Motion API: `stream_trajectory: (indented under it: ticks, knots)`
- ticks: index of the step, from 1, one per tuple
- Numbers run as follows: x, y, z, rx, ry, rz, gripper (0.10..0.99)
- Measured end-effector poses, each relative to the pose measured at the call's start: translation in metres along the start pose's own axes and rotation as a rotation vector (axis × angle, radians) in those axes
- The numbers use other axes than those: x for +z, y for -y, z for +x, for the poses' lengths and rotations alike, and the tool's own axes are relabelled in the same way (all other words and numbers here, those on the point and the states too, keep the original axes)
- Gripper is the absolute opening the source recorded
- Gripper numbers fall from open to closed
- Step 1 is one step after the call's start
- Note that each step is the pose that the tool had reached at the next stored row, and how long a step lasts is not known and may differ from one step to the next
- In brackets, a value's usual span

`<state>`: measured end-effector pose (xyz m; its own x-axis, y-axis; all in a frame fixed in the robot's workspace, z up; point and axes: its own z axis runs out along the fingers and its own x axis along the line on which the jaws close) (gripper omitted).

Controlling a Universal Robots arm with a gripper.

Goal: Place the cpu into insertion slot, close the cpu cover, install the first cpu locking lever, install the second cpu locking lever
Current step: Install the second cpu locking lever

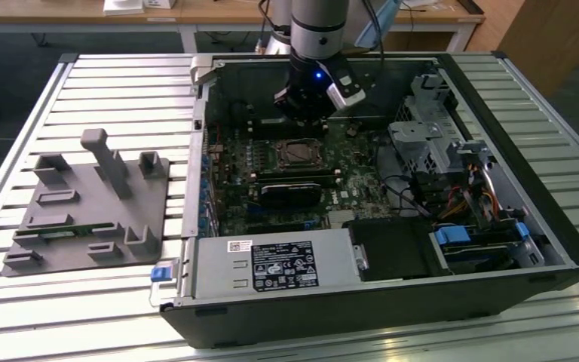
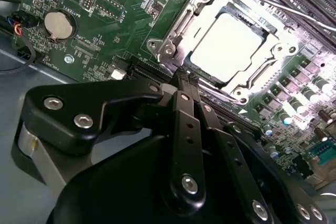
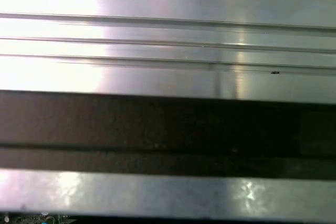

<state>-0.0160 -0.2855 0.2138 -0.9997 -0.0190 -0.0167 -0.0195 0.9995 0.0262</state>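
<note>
Inside the open computer case [image 1: 531, 151], the insertion slot [image 1: 297, 153] sits in the middle of the green motherboard. In the second wrist view the cpu [image 2: 226, 45] lies flat in the slot, its top glaring pale. The cpu cover [image 2: 262, 69], a silvery frame, lies down around it. A thin locking lever [image 2: 273, 4] runs along the far side of the socket. My gripper [image 2: 185, 78] is shut with nothing between its black fingers [image 2: 181, 114], its tips right at the socket's near edge. In the exterior view the gripper [image 1: 304, 119] hangs just behind the slot.
A long black card [image 1: 295, 186] lies just in front of the socket. A drive cage [image 1: 430, 143] and cables stand on the exterior view's right, and a power supply [image 1: 269, 264] sits at the front. A grey fixture block [image 1: 88, 204] rests on the slatted table. A coin battery [image 2: 59, 24] sits on the board.
</note>
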Motion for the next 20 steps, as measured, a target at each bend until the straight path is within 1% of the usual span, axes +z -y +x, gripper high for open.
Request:
stream_trajectory:
  ticks: [6, 17, 20]
  knots:
    - [-0.0001, 0.0029, 0.0, 0.0, 0.0, 0.0, 0.106]
    - [-0.0003, 0.0109, 0.0002, 0.0, -0.0001, 0.0, 0.106]
    - [-0.0047, 0.0111, 0.0001, 0.0, 0.0, 0.0, 0.106]
